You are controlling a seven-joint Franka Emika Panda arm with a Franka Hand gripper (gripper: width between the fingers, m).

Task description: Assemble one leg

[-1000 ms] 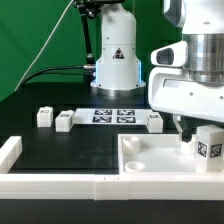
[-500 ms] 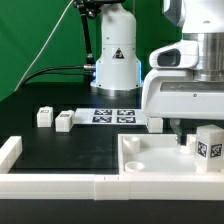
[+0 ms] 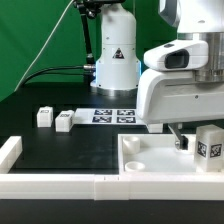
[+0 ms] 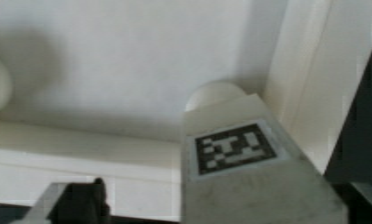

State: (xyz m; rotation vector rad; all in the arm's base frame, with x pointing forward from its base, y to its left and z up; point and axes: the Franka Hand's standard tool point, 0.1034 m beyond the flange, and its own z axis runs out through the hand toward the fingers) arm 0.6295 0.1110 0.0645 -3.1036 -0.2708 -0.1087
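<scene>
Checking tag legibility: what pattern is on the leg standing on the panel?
A black-and-white square tag on the white leg, clearest in the wrist view.

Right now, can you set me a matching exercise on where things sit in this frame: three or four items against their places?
Things:
1. marker board
2. two loose legs
3. tagged leg
4. white panel

Places:
A. standing on the panel at the exterior view's right
B. front right, with raised rim
C. flat on the table before the robot's base
D. side by side on the table, left of the board

Pairs: 1-C, 2-D, 3-A, 4-B
</scene>
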